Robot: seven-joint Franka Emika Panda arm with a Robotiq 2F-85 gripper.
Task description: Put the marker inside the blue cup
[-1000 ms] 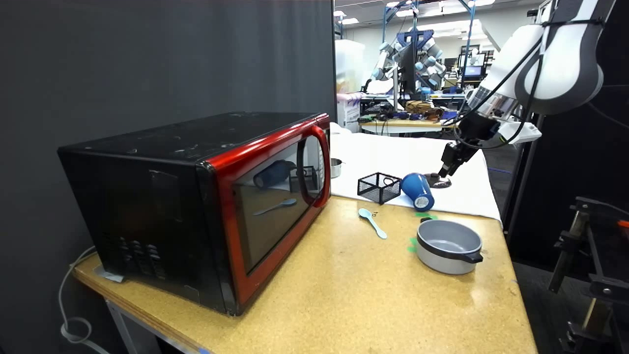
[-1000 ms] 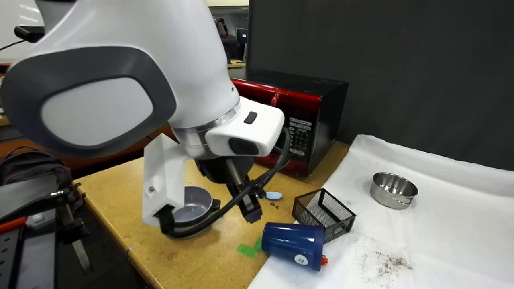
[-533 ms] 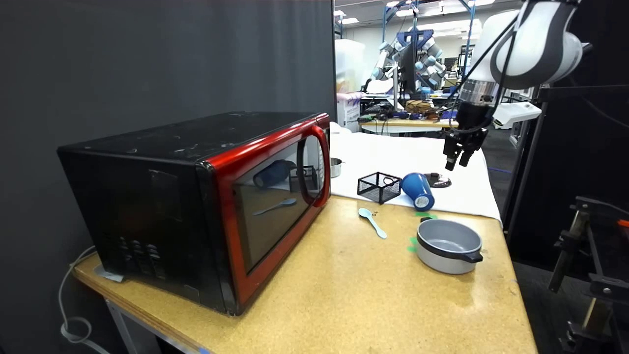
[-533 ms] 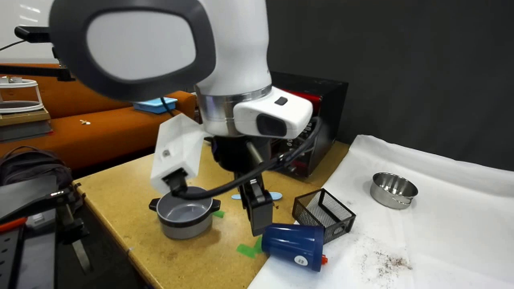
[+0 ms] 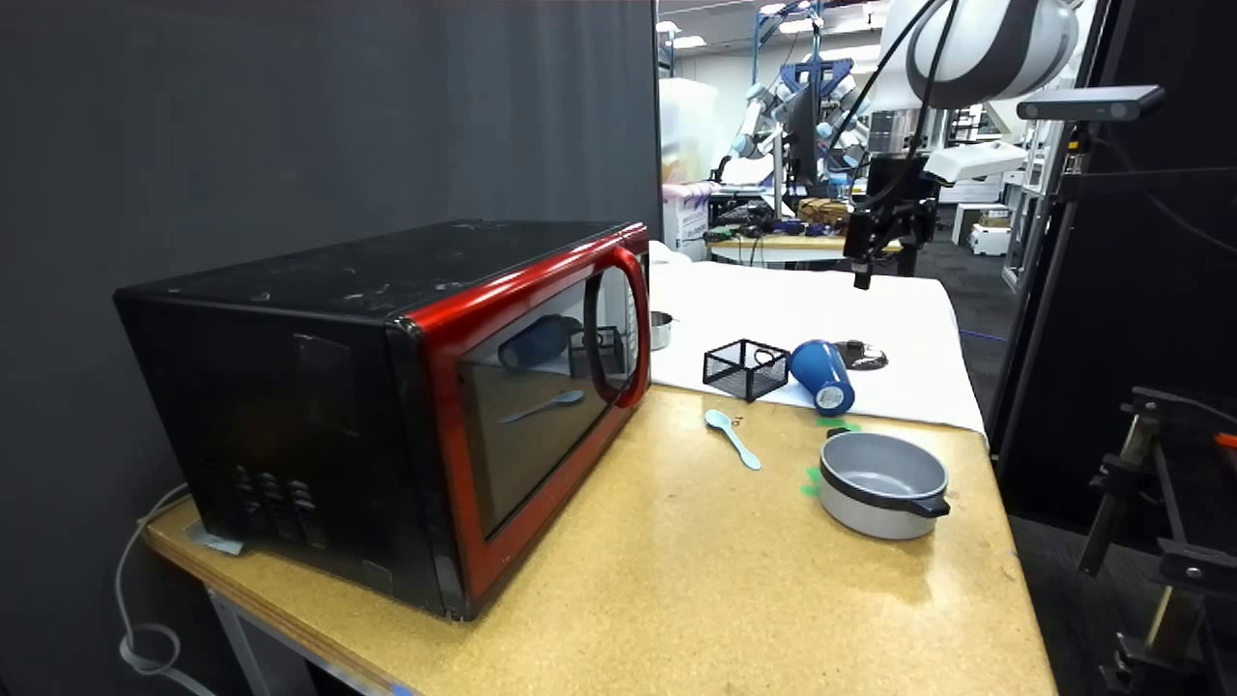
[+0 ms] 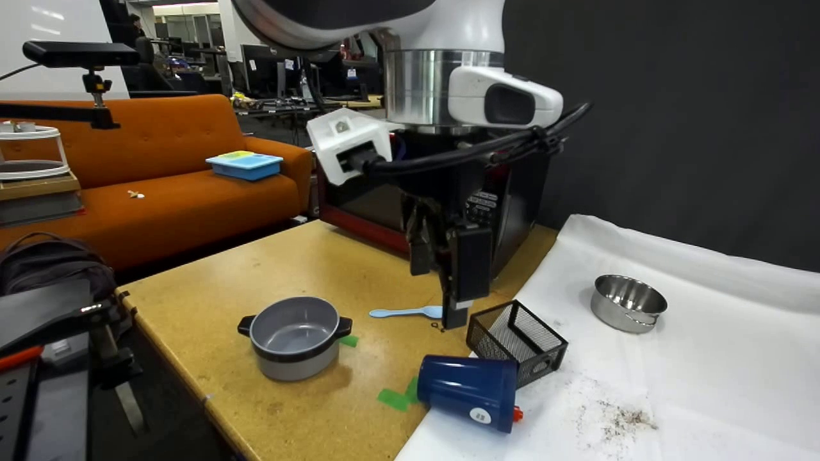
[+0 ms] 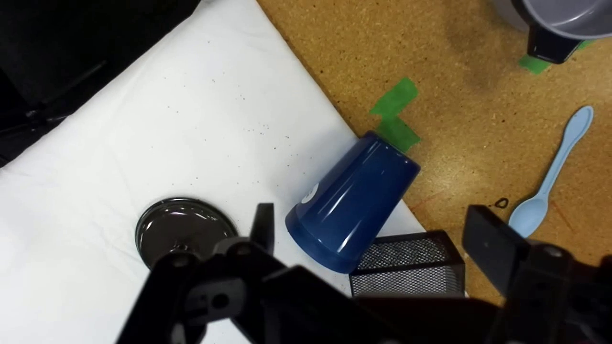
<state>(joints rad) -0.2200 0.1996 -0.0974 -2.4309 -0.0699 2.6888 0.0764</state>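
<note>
1. The gripper [image 5: 884, 275] hung pointing down above the work surface, apart from everything lying there; its fingers [image 7: 495, 251] were spread wide.
2. Below it, seen between those fingers in the wrist view, the blue tumbler [image 7: 356, 205] lay on its side. It straddled the edge of the white sheet [image 6: 724, 358], its narrow base over the wooden table [image 5: 734, 570] next to some green tape [image 7: 397, 98], its mouth end over the sheet.
3. The red-orange marker [image 6: 517, 414] was at the tumbler's mouth, one end showing past the rim in an exterior view. The tumbler hid the rest, so whether it lay inside, and how far, could not be told.
4. The wire-mesh basket [image 5: 725, 373] stood just beside the mouth end; whether the two touched was unclear.
5. A dark round lid [image 7: 181, 222] lay on the sheet near the tumbler. Also on the sheet, past the basket, stood a steel bowl [image 6: 618, 317].
6. On the bare wood, a grey pot [image 6: 295, 368] with black handles stood upright, and a pale-blue spoon [image 7: 554, 169] lay between it and the microwave [image 5: 387, 416], whose red-framed door was closed.
</note>
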